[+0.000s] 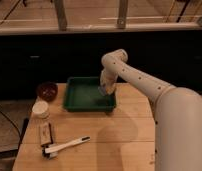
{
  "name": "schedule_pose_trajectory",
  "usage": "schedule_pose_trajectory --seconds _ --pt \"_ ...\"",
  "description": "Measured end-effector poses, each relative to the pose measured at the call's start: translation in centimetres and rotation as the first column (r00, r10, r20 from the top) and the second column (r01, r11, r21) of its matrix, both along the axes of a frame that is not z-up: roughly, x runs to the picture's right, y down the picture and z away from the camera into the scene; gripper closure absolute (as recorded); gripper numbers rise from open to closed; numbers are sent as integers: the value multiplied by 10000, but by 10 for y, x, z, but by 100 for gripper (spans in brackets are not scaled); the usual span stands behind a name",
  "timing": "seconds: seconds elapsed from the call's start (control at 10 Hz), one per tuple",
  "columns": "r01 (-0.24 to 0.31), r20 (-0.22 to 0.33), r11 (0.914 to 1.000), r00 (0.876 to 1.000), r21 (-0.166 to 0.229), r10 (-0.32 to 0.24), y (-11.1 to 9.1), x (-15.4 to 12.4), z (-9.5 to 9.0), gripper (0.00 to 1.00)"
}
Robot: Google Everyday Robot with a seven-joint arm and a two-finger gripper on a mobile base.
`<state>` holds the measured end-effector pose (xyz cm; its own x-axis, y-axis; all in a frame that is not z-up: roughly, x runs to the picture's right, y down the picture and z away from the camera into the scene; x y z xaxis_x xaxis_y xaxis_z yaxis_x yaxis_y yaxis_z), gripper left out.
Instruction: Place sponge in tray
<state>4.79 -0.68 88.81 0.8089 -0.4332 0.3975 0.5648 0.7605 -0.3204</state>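
Observation:
The dark-green tray (76,102) sits at the back middle of the wooden table. My gripper (105,91) hangs from the white arm that comes in from the right, and it is low over the tray's right side, just inside the right rim. A small blue-grey patch, the sponge (101,90), shows right at the gripper's tip. I cannot tell whether the sponge is held or rests on the tray floor.
A dark-red bowl (46,91) stands left of the tray. A white round container (40,109) is in front of the bowl. A tan block (45,134) and a white brush-like tool (68,145) lie near the front left. My arm's body fills the right side.

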Motion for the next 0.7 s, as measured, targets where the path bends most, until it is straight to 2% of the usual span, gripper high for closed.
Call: schedule_pose_trajectory --seconds 0.7 --pt "53 219 10000 9997 71 -55 -1 1 -1 100"
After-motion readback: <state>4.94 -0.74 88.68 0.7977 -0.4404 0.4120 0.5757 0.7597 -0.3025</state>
